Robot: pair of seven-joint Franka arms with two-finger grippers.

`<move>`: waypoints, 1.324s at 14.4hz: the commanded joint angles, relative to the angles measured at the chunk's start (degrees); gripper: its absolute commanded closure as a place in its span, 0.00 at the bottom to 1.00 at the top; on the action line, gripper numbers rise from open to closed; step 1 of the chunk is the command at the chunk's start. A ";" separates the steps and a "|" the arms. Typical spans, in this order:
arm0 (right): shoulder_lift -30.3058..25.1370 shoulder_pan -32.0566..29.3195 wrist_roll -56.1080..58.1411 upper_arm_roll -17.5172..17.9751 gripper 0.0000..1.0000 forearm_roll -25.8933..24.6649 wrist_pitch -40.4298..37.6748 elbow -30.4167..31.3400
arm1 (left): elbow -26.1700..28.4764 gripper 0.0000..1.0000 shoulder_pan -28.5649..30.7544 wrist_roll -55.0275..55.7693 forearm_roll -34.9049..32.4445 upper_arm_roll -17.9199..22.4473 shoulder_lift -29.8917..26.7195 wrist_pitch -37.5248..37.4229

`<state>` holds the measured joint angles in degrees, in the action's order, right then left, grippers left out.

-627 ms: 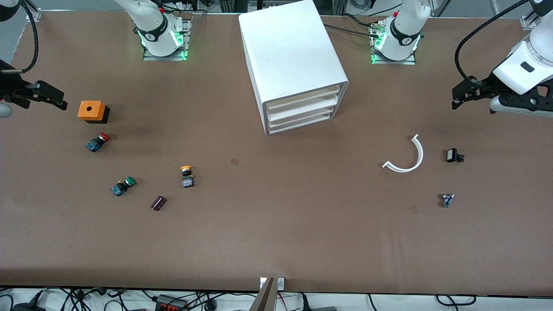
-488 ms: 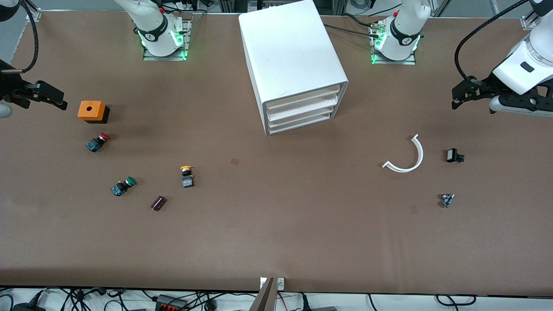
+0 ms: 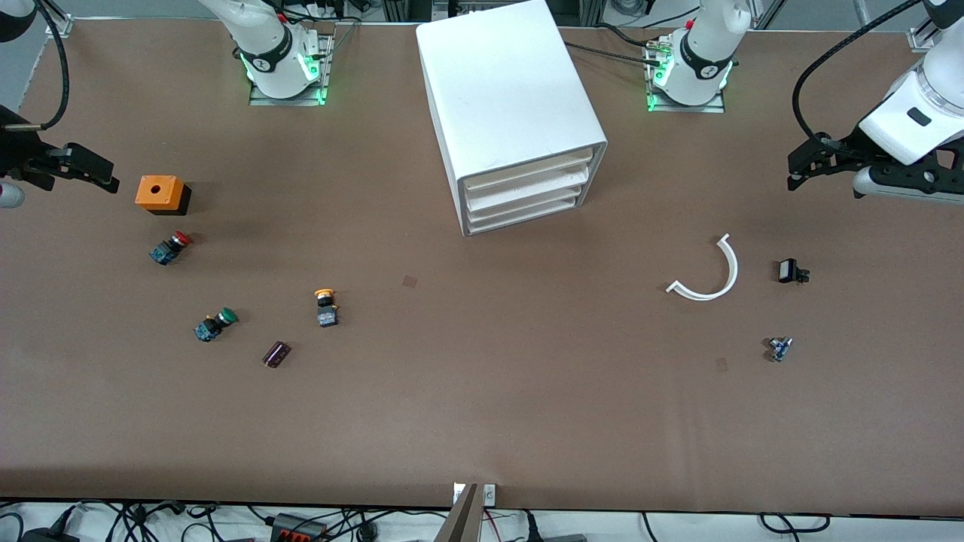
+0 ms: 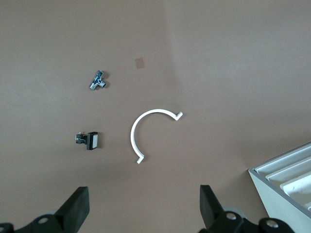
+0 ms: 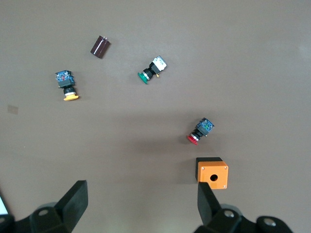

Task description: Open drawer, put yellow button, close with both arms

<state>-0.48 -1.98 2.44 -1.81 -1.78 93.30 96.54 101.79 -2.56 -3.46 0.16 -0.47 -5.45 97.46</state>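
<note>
The white cabinet [image 3: 508,98] stands at the table's middle, near the arms' bases. Its highest drawer [image 3: 527,171] is shut, like the two below it. A corner of the cabinet shows in the left wrist view [image 4: 286,182]. The yellow button [image 3: 325,306] lies on the table toward the right arm's end, nearer to the front camera than the cabinet; it also shows in the right wrist view [image 5: 66,86]. My right gripper [image 3: 94,175] is open and empty, up over the table beside the orange box. My left gripper [image 3: 800,170] is open and empty, up over the left arm's end of the table.
An orange box [image 3: 160,193], a red-capped switch [image 3: 170,248], a green-capped switch [image 3: 215,324] and a dark cylinder [image 3: 276,354] lie near the yellow button. A white curved piece [image 3: 678,287], a small black part [image 3: 791,271] and a metal fitting [image 3: 779,348] lie toward the left arm's end.
</note>
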 commanded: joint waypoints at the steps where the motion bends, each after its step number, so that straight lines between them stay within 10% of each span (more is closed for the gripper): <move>1: -0.13 -0.48 0.11 0.58 0.00 -0.15 -0.14 -0.04 | -1.77 0.00 -0.52 0.91 -0.34 0.21 0.62 -2.44; 9: 6.44 2.68 0.19 0.67 0.00 -0.15 2.75 0.05 | -7.13 0.00 -1.05 -0.14 11.77 -1.28 8.17 -28.71; 19: 25.95 11.29 -0.33 0.75 0.00 0.11 17.16 -3.37 | -6.17 0.00 -0.61 -28.67 49.47 -1.99 27.93 -22.85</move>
<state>21.61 7.75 2.46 -0.93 -1.75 109.34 96.57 96.92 -3.77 -24.64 45.11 -2.24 18.99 73.54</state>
